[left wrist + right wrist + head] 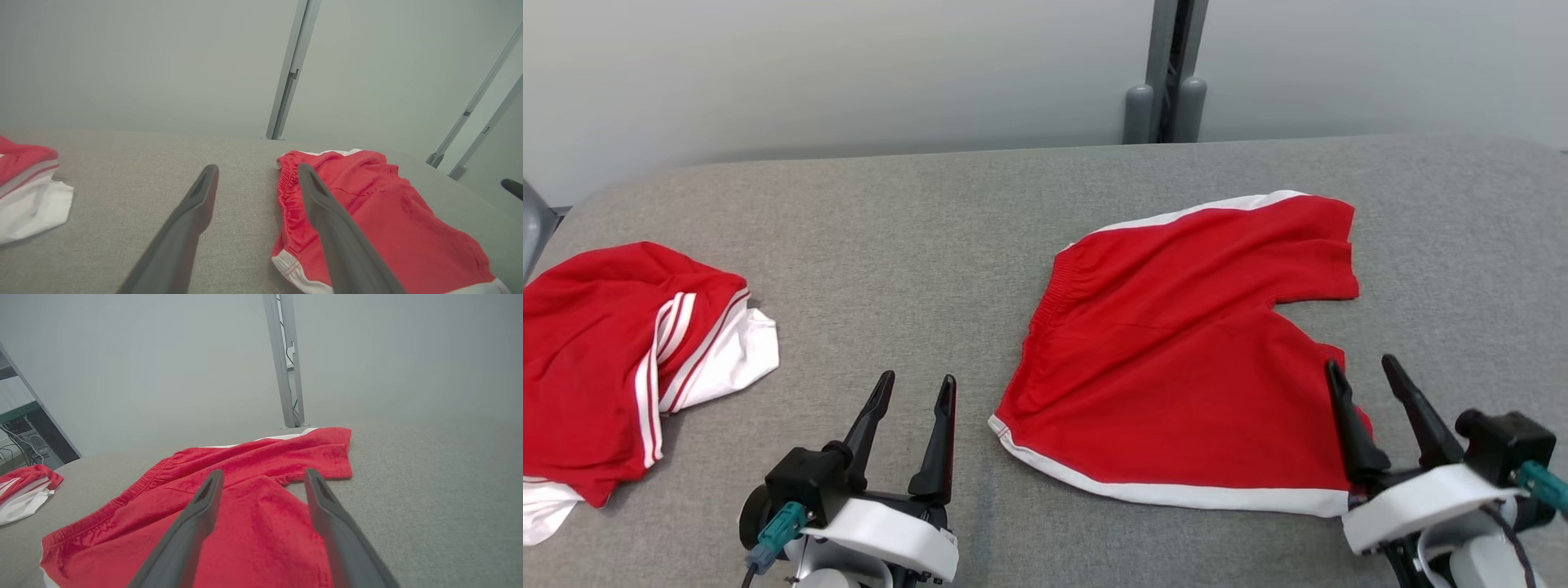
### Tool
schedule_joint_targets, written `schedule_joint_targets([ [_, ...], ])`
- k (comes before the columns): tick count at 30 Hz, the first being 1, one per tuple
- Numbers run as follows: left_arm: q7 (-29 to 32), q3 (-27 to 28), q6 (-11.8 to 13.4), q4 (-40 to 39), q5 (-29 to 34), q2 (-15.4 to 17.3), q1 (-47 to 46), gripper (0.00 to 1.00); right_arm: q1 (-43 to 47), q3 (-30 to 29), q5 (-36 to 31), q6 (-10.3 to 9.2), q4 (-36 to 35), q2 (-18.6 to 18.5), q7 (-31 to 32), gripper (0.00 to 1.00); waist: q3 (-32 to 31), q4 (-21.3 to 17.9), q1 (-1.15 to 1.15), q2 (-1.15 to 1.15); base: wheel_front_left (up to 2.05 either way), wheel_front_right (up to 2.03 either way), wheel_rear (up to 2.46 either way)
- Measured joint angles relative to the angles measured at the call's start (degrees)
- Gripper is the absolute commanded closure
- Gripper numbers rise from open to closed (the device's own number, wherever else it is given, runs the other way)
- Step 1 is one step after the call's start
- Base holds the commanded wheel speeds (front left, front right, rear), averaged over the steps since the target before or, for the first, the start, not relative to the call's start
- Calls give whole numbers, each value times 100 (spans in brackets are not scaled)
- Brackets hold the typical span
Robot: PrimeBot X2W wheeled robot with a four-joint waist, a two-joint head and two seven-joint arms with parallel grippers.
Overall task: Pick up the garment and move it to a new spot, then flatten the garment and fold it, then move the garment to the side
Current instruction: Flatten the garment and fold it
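Observation:
The garment, a pair of red shorts (1184,351) with white side stripes, lies spread flat on the grey table (915,229), right of centre, waistband to the left. My left gripper (916,378) stands open just left of the waistband's near corner, nothing between its fingers. In the left wrist view the left gripper (257,167) points past the shorts (367,212). My right gripper (1360,363) is open over the near leg's hem. The right wrist view shows the right gripper (263,471) hovering above the red cloth (253,506), holding nothing.
A crumpled red and white garment (613,343) lies at the table's left edge, also seen as a heap (24,192) in the left wrist view. A grey post (1168,73) rises behind the table's far edge. Bare table lies between the two garments.

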Motion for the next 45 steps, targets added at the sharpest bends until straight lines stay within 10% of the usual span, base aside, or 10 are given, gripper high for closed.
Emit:
schedule_joint_targets([
  [42, 0, -644, 216, 2312, -1405, -2, -805, 0, 169, -172, -488, 0, -296, 240, 0, 0, 475, -886, 0, 0, 0, 0, 0],
  [43, 0, -654, 216, 2345, -1417, -2, -838, 10, 167, -182, -492, 0, -296, 243, 0, 0, 485, -896, 0, 0, 0, 0, 0],
  [45, 0, -671, 205, 2372, -1472, -3, -878, 100, 169, -210, -492, 0, -266, 246, 1, 0, 499, -910, 0, 0, 0, 0, 0],
])
